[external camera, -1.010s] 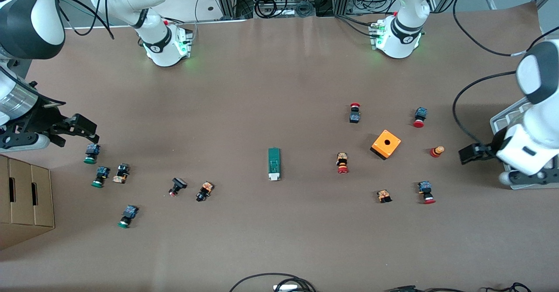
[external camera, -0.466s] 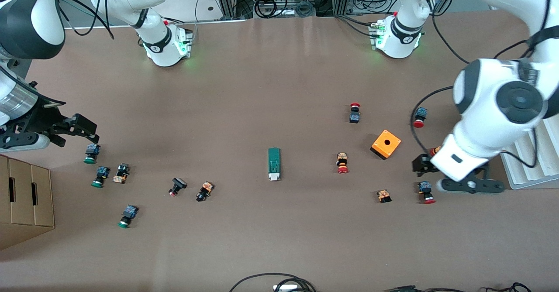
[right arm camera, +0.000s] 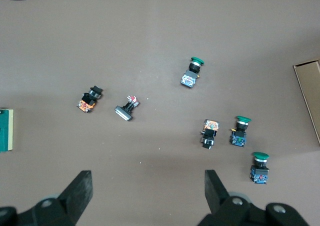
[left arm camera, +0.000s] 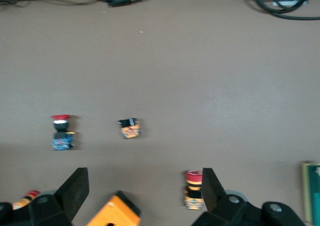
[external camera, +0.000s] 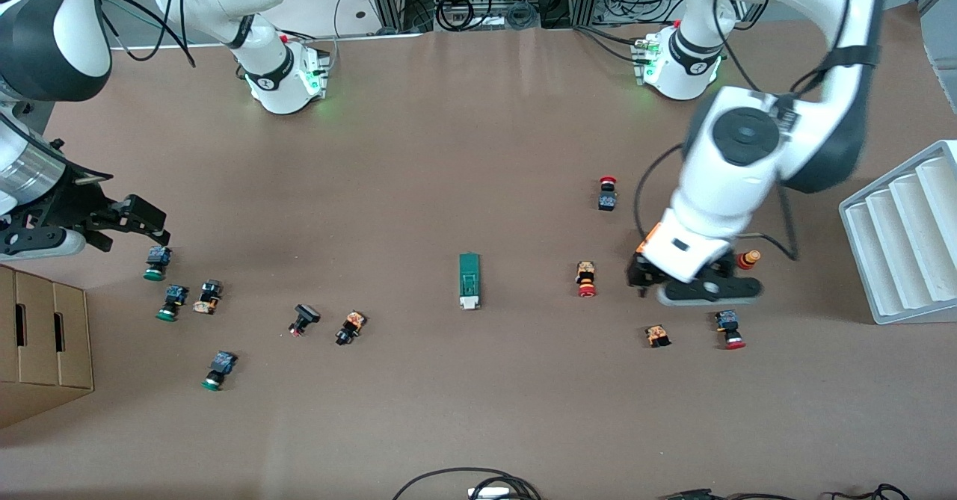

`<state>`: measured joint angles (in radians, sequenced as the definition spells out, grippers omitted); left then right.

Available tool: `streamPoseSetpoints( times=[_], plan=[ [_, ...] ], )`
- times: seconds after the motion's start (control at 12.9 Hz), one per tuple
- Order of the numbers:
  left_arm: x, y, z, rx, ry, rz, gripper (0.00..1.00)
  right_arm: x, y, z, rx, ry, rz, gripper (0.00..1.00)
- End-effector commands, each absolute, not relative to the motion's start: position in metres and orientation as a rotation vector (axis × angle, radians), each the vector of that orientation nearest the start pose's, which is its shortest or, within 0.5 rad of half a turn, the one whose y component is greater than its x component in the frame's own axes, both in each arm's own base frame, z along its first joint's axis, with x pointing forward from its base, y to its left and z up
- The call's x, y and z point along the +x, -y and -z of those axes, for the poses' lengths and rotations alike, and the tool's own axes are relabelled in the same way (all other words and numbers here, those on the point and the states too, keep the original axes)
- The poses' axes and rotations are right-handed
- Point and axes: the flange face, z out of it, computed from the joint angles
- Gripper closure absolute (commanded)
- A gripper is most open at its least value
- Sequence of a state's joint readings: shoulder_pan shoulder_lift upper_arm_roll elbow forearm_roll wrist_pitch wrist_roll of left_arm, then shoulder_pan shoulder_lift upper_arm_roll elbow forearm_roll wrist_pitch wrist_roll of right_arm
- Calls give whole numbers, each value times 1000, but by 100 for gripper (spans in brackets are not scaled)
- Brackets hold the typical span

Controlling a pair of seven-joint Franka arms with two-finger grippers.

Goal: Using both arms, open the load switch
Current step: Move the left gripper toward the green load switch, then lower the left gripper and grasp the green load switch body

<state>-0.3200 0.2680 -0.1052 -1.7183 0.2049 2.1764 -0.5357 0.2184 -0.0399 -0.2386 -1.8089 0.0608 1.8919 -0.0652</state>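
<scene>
The load switch (external camera: 469,281), a narrow dark-green block with a white tab at its nearer end, lies flat mid-table; its edge also shows in both wrist views (left arm camera: 312,190) (right arm camera: 5,130). My left gripper (left arm camera: 145,186) hangs open over the orange box (left arm camera: 114,213), with a red pushbutton (left arm camera: 193,191) beside one finger. In the front view the left hand (external camera: 662,272) covers most of that box, well toward the left arm's end from the switch. My right gripper (right arm camera: 147,186) (external camera: 128,225) is open and empty at the right arm's end, waiting above green pushbuttons (external camera: 157,263).
Red pushbuttons (external camera: 607,193) (external camera: 729,329) lie around the left hand, and a small orange part (external camera: 657,335) sits nearer the front camera. Black and green pushbuttons (external camera: 304,319) (external camera: 219,369) lie toward the right arm's end. A cardboard box (external camera: 41,335) and a white ribbed tray (external camera: 901,238) flank the table.
The left arm has swung in from the left arm's end of the table toward the middle and now hangs over the orange box. The right arm and the load switch have not moved.
</scene>
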Motion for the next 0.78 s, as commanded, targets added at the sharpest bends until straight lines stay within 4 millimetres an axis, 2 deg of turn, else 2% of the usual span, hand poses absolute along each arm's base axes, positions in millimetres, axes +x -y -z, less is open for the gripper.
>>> streamPoseSetpoints(
  times=[0.0,0.16,0.39,0.7],
  plan=[
    [581,279,-439,-3040,-18,455,0,564,8,-568,-3090,50,198,0],
    [566,298,-424,-3030,3,544,0,564,9,-568,-3091,48,198,0],
    [533,353,-417,-2988,98,662,0,564,9,-568,-3091,50,196,0],
    [509,392,-406,-2967,136,757,0,564,8,-568,-3091,50,196,0]
  ],
)
